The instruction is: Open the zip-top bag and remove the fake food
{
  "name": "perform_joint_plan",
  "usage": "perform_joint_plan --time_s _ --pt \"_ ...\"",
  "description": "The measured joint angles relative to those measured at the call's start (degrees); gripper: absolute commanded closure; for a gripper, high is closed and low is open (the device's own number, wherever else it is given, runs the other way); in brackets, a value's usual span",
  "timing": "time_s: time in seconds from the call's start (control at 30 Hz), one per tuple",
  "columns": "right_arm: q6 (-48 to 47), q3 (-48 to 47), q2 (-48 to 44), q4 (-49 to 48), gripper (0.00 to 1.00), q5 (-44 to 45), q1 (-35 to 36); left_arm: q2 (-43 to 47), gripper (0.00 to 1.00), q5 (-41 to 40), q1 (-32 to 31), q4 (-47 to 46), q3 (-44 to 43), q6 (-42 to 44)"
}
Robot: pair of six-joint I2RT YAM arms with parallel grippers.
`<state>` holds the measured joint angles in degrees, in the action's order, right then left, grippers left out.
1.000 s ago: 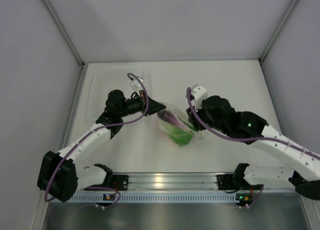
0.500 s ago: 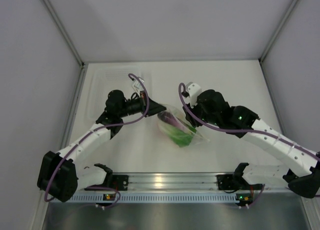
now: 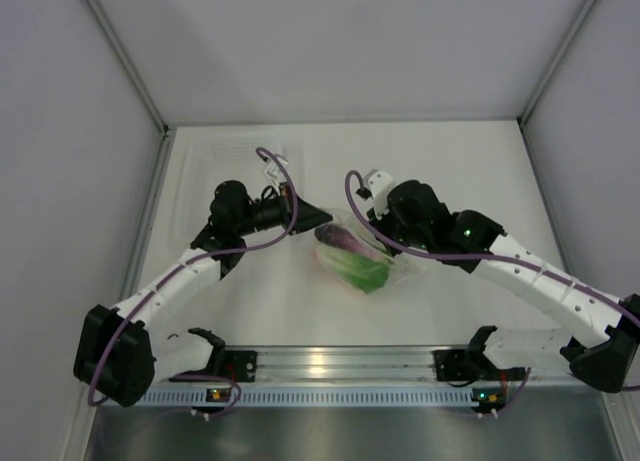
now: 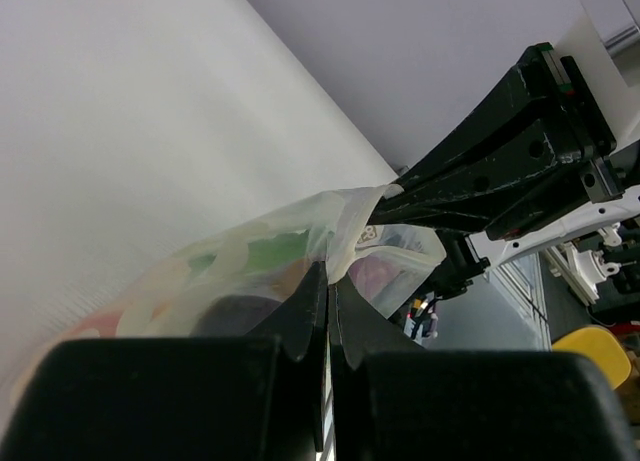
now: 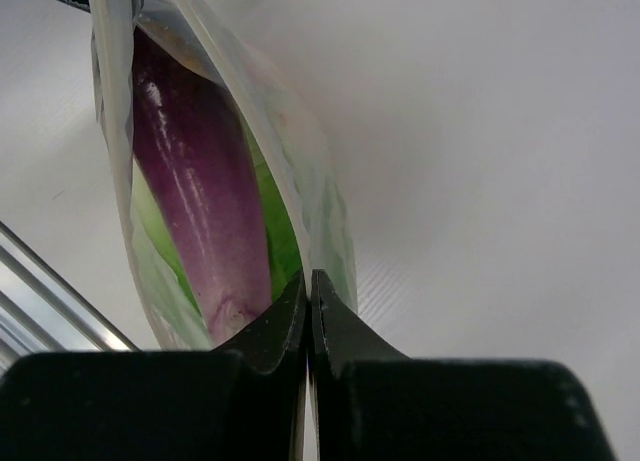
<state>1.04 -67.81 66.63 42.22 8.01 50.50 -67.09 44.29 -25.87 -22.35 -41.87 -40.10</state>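
The zip-top bag (image 3: 378,271) hangs between my two grippers just above the table's middle, its film clear. Inside it show a purple eggplant (image 3: 343,240) and a green lettuce (image 3: 363,274). My left gripper (image 3: 326,219) is shut on the bag's left top edge; in the left wrist view its jaws (image 4: 328,273) pinch the film (image 4: 352,231). My right gripper (image 3: 384,244) is shut on the opposite edge. In the right wrist view those jaws (image 5: 308,277) nip the film (image 5: 325,206) beside the eggplant (image 5: 195,211) and the lettuce (image 5: 278,236). Any other food in the bag is hidden.
A rigid clear tray (image 3: 205,166) lies at the back left, partly under the left arm. A metal rail (image 3: 330,362) with both arm bases runs along the near edge. White walls close the table on three sides.
The right arm swung left toward the bag, and its gripper, open before, closed on the bag's right edge. The left gripper kept its hold and place.
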Motion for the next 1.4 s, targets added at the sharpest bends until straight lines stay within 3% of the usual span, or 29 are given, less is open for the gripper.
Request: perform_joint_plan --time_s 0.07,0.1,0.13,0.17,0.2,0.47,0.67,0.9,1.1,1.2,1.27,1.3,1.4 --pt "0.0 0.0 0.0 -0.15 1.0 -0.37 -0.04 0.09 0.96 -0.44 0.0 0.07 0.0 -0.02" --pt "0.0 0.0 -0.02 -0.24 1.0 -0.46 -0.04 0.26 0.82 -0.9 0.0 0.04 0.02 0.0" --pt "0.0 0.0 -0.04 -0.26 1.0 -0.5 -0.04 0.44 0.54 -1.22 0.0 0.07 0.02 0.13" --pt "0.0 -0.04 -0.07 -0.2 1.0 -0.46 -0.04 0.74 0.44 -1.79 0.02 0.04 0.02 0.39" --pt "0.0 -0.22 -0.07 0.09 1.0 -0.17 -0.04 1.14 0.02 -2.29 0.09 0.13 -0.02 0.13" --pt "3.28 -8.57 2.73 6.62 1.0 9.16 -0.02 2.71 0.01 -5.46 0.22 4.79 -2.99 -2.16" --pt "10.32 -14.62 7.43 13.2 1.0 24.0 2.36 3.82 0.01 -10.1 -1.22 6.38 -3.87 -9.94" --pt "17.64 -18.95 13.57 18.67 1.0 36.46 5.35 3.08 0.01 -26.93 -14.86 17.09 -7.21 -7.91" --pt "21.64 -18.78 15.06 17.86 1.0 40.09 5.92 6.16 0.03 -44.17 -25.99 20.74 -4.13 -9.68" --pt "23.06 -17.9 14.97 15.78 1.0 40.09 6.01 6.23 0.14 -50.03 -28.26 21.59 -2.51 -10.69" --pt "23.71 -17.11 14.97 14.62 1.0 40.09 6.03 5.01 0.34 -52.63 -28.48 22.21 -2.45 -10.97" --pt "24.04 -16.59 14.95 14.01 1.0 40.19 6.03 4.17 0.52 -53.83 -28.48 22.34 -2.43 -10.97" --pt "24.74 -14.69 14.86 12.15 1.0 40.57 6.08 2.16 0.49 -56.26 -28.44 22.6 -1.97 -10.73"
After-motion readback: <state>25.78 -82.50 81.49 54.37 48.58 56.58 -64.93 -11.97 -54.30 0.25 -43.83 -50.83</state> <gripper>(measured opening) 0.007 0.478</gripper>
